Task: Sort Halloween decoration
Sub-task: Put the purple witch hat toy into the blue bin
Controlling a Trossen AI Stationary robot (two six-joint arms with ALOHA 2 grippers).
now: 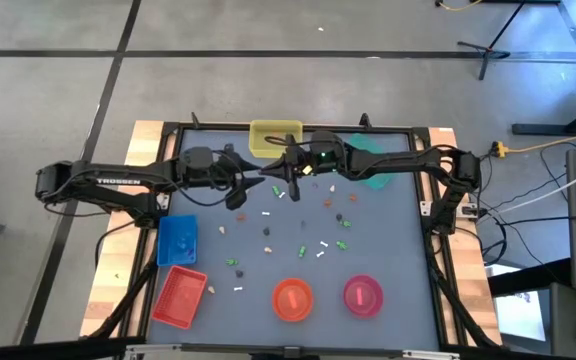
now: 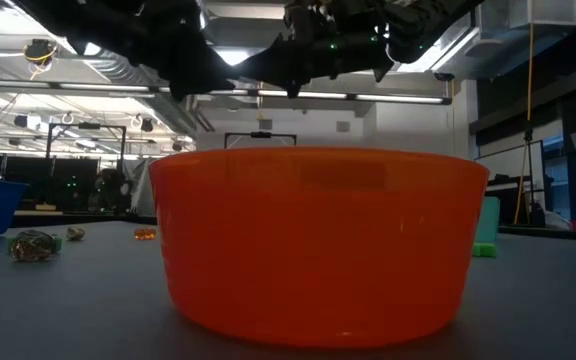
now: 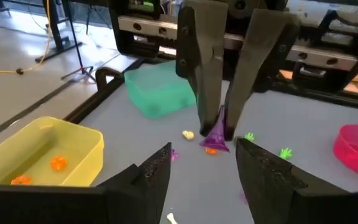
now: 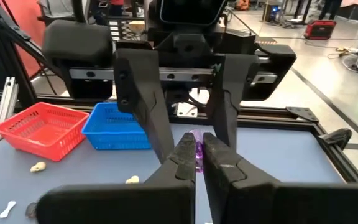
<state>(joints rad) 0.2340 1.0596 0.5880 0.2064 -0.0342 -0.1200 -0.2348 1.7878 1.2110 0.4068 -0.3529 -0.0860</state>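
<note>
The two arms meet nose to nose over the far middle of the table, and the coming move turns on a handover: a small purple trinket [image 3: 215, 138] is pinched between the closed tips of the right gripper [image 3: 219, 132], wide end outward, directly in line with the left gripper [image 3: 202, 163], whose fingers stand spread apart and hold nothing. Seen from above, the purple piece lies at 3 o'clock from the left fingers, just beside them.

Containers, left to right in the overhead view: a red basket [image 1: 178, 297] at 7 o'clock and a blue basket [image 1: 177, 240] just beyond it, contents not discernible; a yellow tray [image 3: 79, 152] at 12 o'clock with two orange pieces [image 3: 58, 163] in it; an orange bowl [image 1: 292, 299] at 6 o'clock; a teal tray [image 3: 159, 91]; a pink bowl [image 1: 362, 294]. Loose trinkets [image 1: 268, 233] scatter mid-table
</note>
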